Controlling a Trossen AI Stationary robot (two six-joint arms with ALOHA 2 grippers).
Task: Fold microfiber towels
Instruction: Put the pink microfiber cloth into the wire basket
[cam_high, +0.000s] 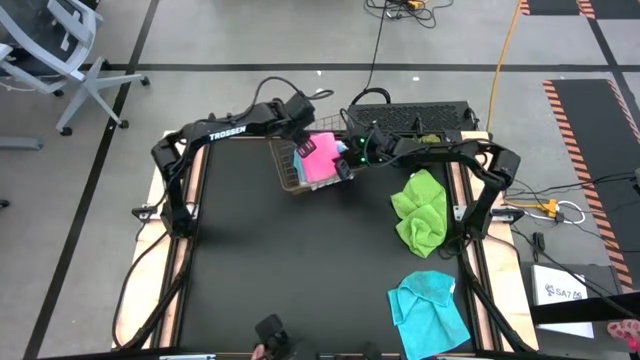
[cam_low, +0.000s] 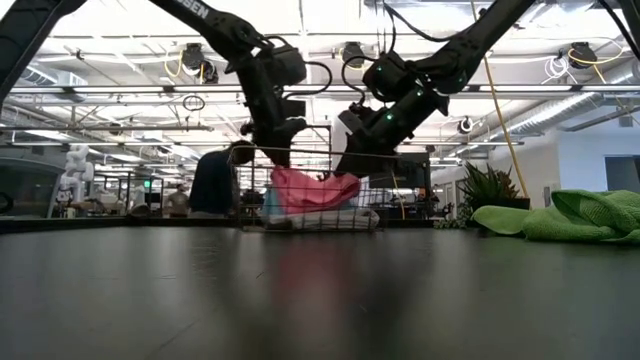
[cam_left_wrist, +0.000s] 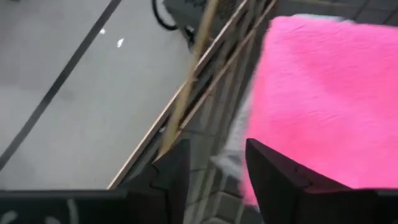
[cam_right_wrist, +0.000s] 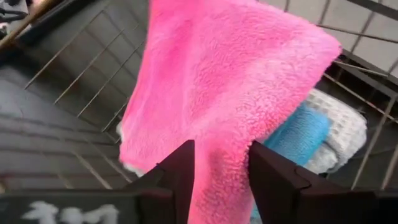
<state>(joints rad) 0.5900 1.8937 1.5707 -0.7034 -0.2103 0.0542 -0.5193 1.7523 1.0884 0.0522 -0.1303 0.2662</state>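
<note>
A pink towel (cam_high: 320, 158) lies in the copper wire basket (cam_high: 290, 178) at the table's far middle, on top of a folded cyan towel (cam_right_wrist: 298, 138) and a white-grey one (cam_right_wrist: 341, 129). My left gripper (cam_left_wrist: 216, 180) is open at the basket's far left wall, with the pink towel's edge (cam_left_wrist: 267, 124) beside one finger. My right gripper (cam_right_wrist: 221, 180) is open at the basket's right side, with pink cloth between its fingers. A lime green towel (cam_high: 422, 210) lies crumpled at the right. Another cyan towel (cam_high: 430, 310) lies at the near right. My left gripper has the pink towel's edge right beside one finger (cam_left_wrist: 273, 177); I cannot tell whether they touch. My right gripper's open fingers stand on either side of the pink towel's raised corner (cam_right_wrist: 221, 158), which fills the gap between them. The fingers slant down from the table's right. That corner (cam_low: 340, 185) stays raised at the fingertips, and the rest sags onto the stack in the basket.
A dark wire crate (cam_high: 410, 118) stands at the far edge behind the right arm. A small plant (cam_low: 488, 190) shows beside the green towel. People stand in the room beyond the table. The black tabletop (cam_high: 290, 270) is bare in the middle and near left.
</note>
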